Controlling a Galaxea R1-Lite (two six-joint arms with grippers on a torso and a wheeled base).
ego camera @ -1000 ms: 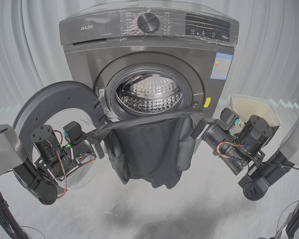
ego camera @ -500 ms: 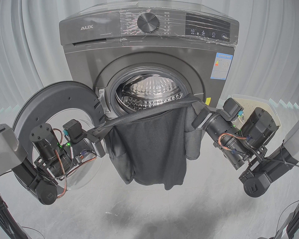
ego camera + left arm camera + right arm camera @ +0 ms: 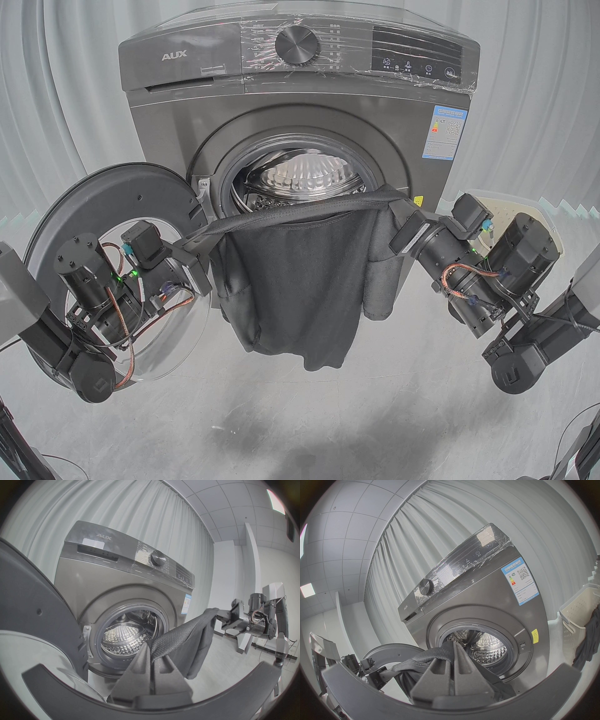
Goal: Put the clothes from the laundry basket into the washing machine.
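The left end effector (image 3: 197, 235) and right end effector (image 3: 396, 206) each pinch one end of a dark grey cloth shirt (image 3: 300, 281), hanging before the grey metal washing machine (image 3: 187, 125).

A dark grey garment (image 3: 300, 281) is held stretched by its upper edge between the left gripper (image 3: 151, 650) and the right gripper (image 3: 453, 652), hanging before the open drum (image 3: 306, 178) of the grey washing machine (image 3: 187, 125). The round door (image 3: 106, 194) is swung open to the left. The cream laundry basket (image 3: 509, 215) is placed right of the machine; another dark cloth (image 3: 589, 642) is hung over its rim.
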